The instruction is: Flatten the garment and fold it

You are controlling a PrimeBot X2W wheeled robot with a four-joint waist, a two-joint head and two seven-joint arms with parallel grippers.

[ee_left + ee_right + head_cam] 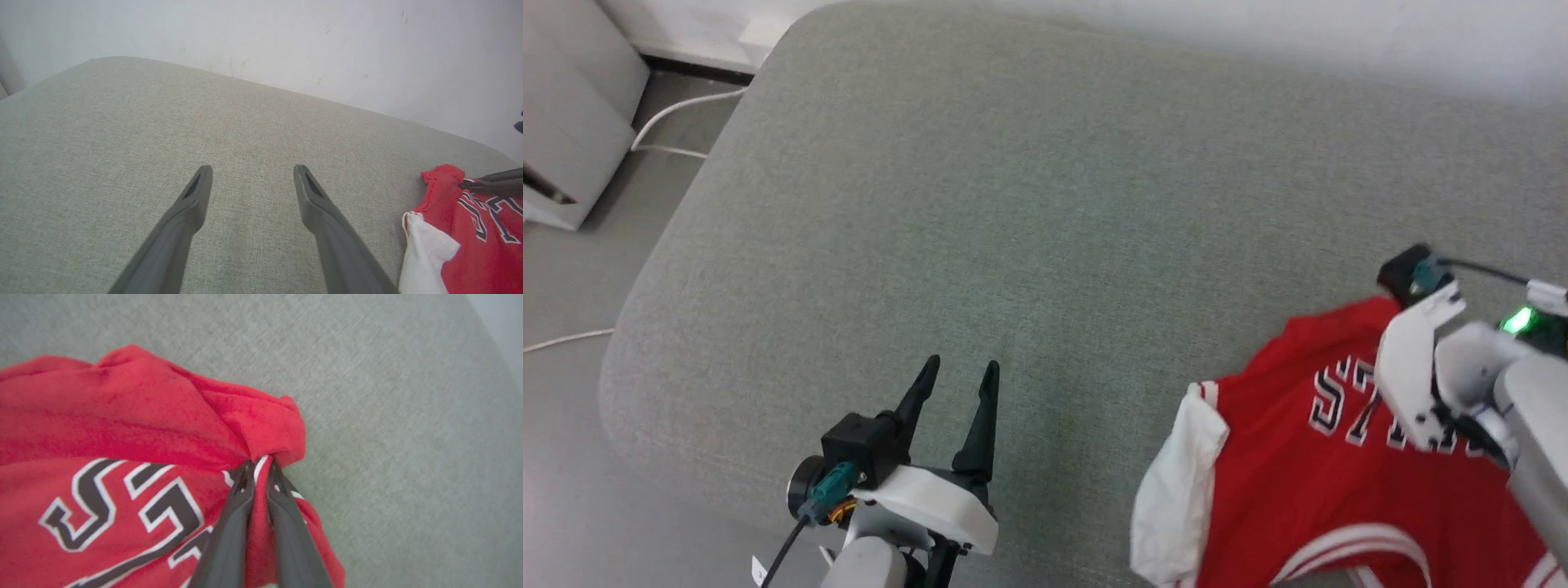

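The garment (1282, 474), a red jersey with a white sleeve and black white-outlined lettering, lies rumpled at the lower right of the grey-green cushion (1045, 204). In the right wrist view my right gripper (260, 465) is shut on a pinched ridge of the garment (135, 416) at its upper edge, cloth bunched between the fingers. In the head view the right wrist's white housing covers those fingers. My left gripper (960, 371) stands open over bare cushion, well left of the garment (461, 237), with nothing between its fingers (200, 183).
The cushion (163, 122) stretches far to the left and back, ending at a pale wall (286, 36). Off its left edge are grey floor, a white cable (678, 110) and a pale cabinet (564, 106).
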